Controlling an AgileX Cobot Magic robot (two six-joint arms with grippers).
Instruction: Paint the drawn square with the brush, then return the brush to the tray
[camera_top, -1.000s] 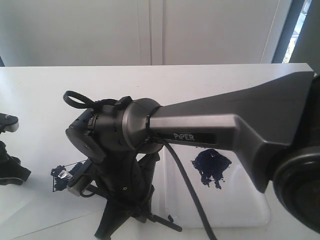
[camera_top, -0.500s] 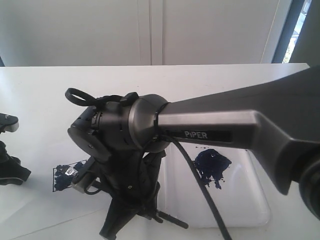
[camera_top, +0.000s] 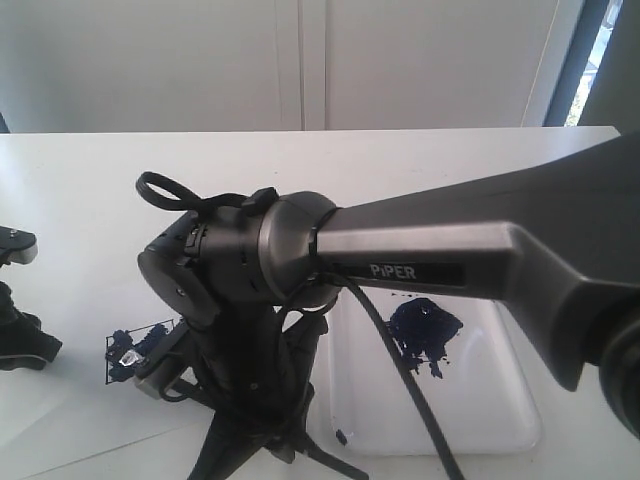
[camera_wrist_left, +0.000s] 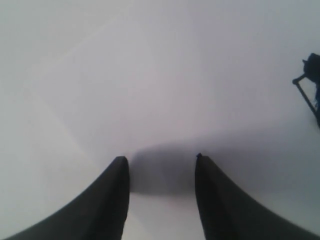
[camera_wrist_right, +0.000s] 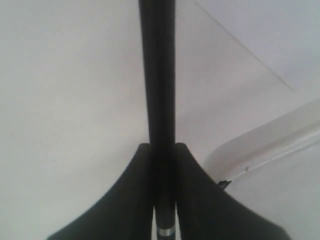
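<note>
Brush (camera_wrist_right: 157, 75) barely moved; tray (camera_top: 480, 420) holds a dark blue blotch (camera_top: 422, 335)

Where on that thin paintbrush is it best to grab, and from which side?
Grip the brush on its long black handle, near the silver ferrule, pinching across it from either side, as the right gripper does: that part is slim and straight.

Right arm (camera_top: 450, 250) extends across from the right side with wrist bent downward, right pincer (camera_wrist_right: 162, 150) closed on the brush (camera_wrist_right: 157, 75) handle; left pincer (camera_wrist_left: 160, 160) sits at far left, fingers parted with a clear gap.
</note>
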